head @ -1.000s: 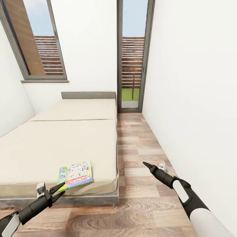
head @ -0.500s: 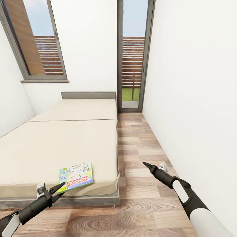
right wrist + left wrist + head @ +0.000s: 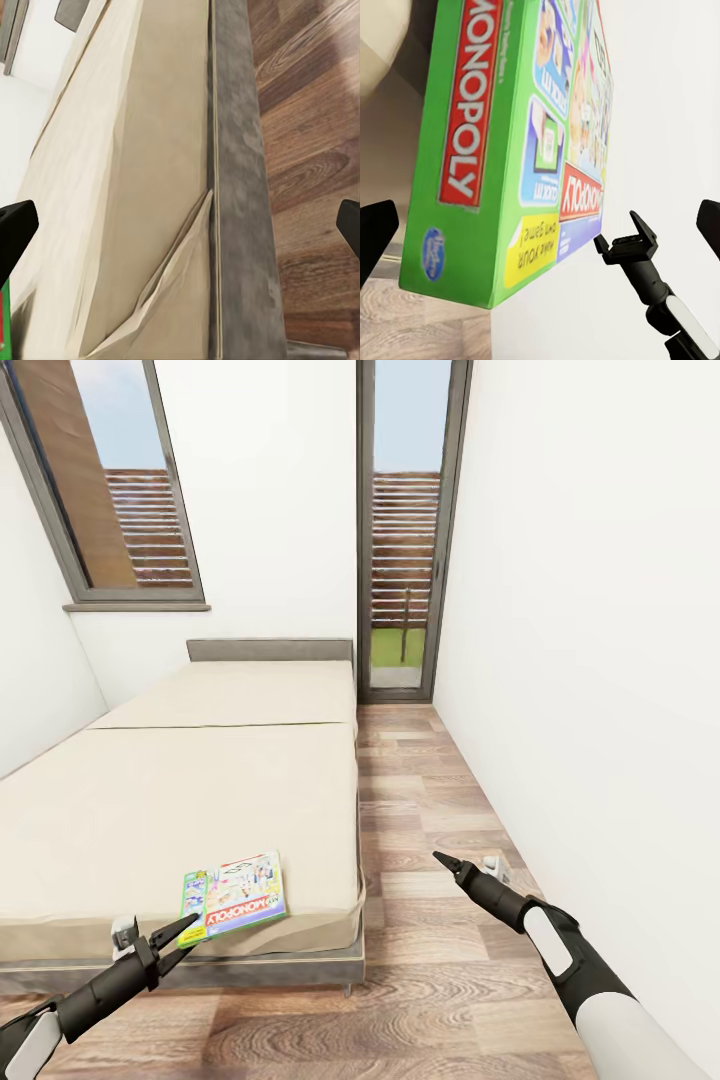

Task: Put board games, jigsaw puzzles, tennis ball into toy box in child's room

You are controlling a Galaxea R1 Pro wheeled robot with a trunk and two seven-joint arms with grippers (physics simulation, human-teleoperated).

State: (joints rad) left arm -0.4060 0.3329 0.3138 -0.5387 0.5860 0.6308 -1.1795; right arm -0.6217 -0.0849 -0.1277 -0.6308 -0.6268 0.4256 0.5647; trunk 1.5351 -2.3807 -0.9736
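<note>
One board game lies at the near corner of the bed (image 3: 200,800), a green-edged Monopoly box, and it sits just ahead of the left gripper (image 3: 184,940) and slightly toward the robot's right. That gripper's fingers are wide open, with nothing between them, the tips almost at the mattress edge. In the left wrist view the green box (image 3: 502,150) looms close between the finger ends (so I'd judge the reach a short one, forward and up onto the mattress). Its long sides run roughly away from the robot, tilted a bit.

Well off to the right, the right gripper (image 3: 441,859) hangs over the wood floor (image 3: 440,960), empty; head-on its tips look together, though the wrist view suggests spread fingers, so I cannot tell.

Farther on, the cream mattress runs to a grey headboard (image 3: 269,650), then a white wall, a window (image 3: 110,490) and a narrow glass door (image 3: 404,530).
</note>
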